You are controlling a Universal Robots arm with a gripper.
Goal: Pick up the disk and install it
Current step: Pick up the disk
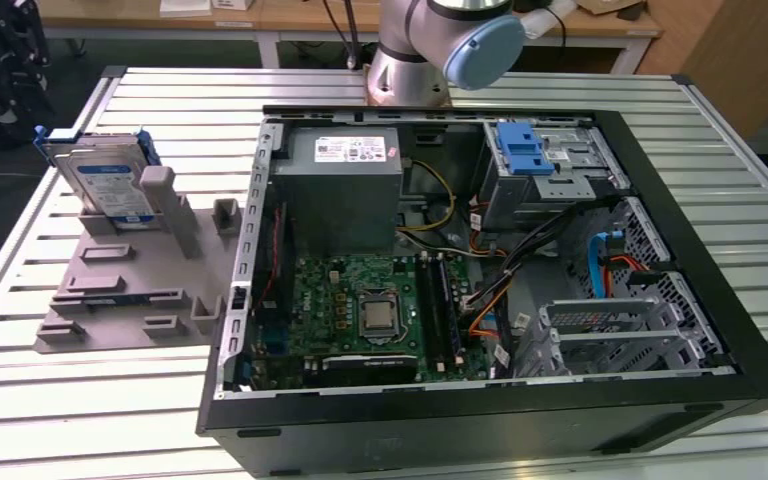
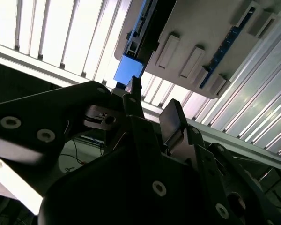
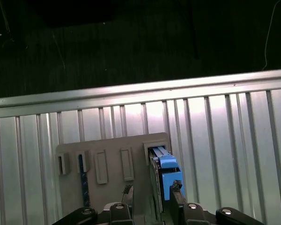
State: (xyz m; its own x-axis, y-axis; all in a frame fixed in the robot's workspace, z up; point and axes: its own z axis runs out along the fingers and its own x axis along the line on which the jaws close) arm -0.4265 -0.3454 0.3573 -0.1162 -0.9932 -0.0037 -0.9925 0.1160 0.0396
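**Approach above the racked disk: line up before you grasp**

Exterior view, left to right: at the upper left the disk stands on edge in the grey fixture block, label towards the camera, blue caddy round its rim; the block rests on the slatted table; across the centre and right lies the open computer case, with a blue-fronted drive bay in its upper right; the arm's base rises at the top centre.

First wrist view: the gripper hangs above the block, fingers apart and nothing between them; the caddy's blue end shows beyond the fingertips, right at the right-hand one in the picture.

By my judgement you are in the approach to the pick, with nothing lifted yet. Square the fingers to the disk's flat faces; centre its thin edge in the gap; come down straight, since the block's upright posts stand just beside the disk and a skewed descent could catch one; grip the caddy evenly so the disk lifts without tilting.
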